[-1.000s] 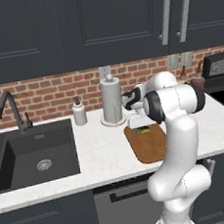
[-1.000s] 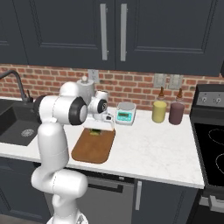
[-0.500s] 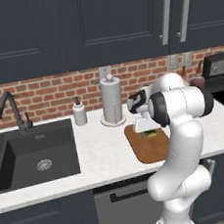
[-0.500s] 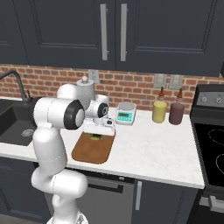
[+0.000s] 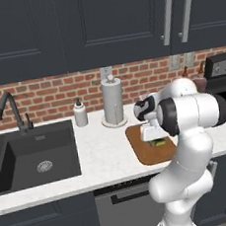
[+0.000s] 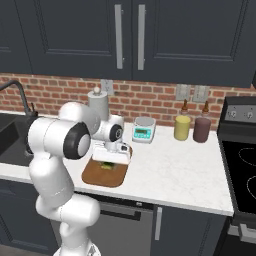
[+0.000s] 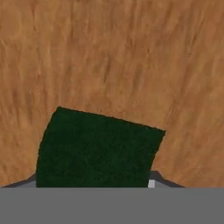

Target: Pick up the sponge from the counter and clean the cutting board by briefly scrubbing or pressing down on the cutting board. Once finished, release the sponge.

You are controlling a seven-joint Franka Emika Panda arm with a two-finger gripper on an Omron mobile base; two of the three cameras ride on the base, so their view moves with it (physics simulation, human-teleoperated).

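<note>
Sponge held down on the board

The jaws are closed on the sponge (image 7: 97, 148), dark green top facing the hand camera, with the sponge (image 5: 159, 142) low against the brown board (image 5: 145, 151). The board (image 6: 102, 176) lies on the white counter (image 6: 175, 177), right of the sink (image 5: 35, 156) and just before the paper-towel roll (image 5: 112, 101).

The cutting board (image 7: 131, 61) is matt grained wood (warm brown), the sponge (image 7: 96, 148) top coarse dark-green scrub fibre
</note>
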